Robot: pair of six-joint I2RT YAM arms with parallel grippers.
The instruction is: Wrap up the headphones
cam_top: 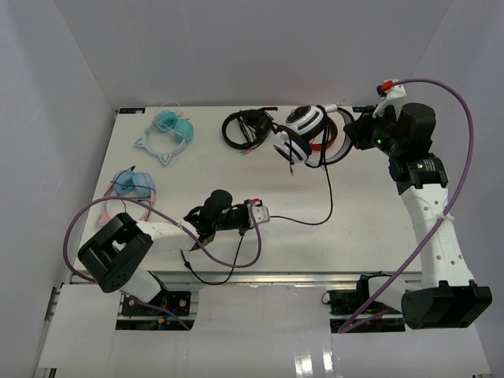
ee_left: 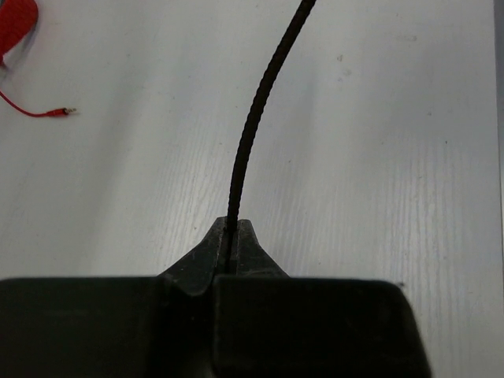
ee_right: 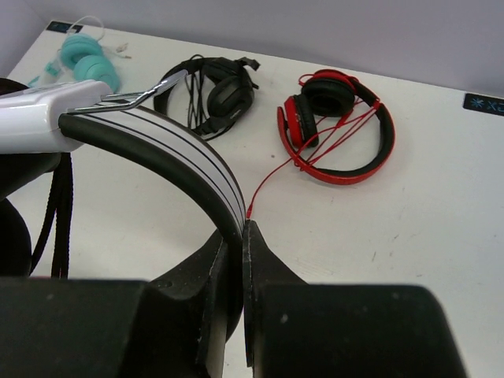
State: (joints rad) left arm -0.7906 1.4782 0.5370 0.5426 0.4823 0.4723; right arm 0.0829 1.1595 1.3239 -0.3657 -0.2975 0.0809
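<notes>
We've got the left gripper (ee_left: 231, 240) low over the table (cam_top: 378, 220), near the middle of it. Its jaws are pinched tight on the thin black cable (ee_left: 256, 110), which comes out between the tips and runs off across the white top. Over at the far right, the right gripper (ee_right: 240, 235) is clamped hard on the white headband (ee_right: 177, 150) of the headphones (cam_top: 303, 126), with the band squeezed between both fingers. The headphones are at the far side, right of centre, cups to the left of that gripper, and the red-and-black pair (ee_right: 339, 130) lies right by them. From there we see the cable drop toward the near side, curve left and reach the left gripper. An all-black pair (cam_top: 244, 127) lies just left of the headphones, and a teal pair (cam_top: 169, 130) further left.
</notes>
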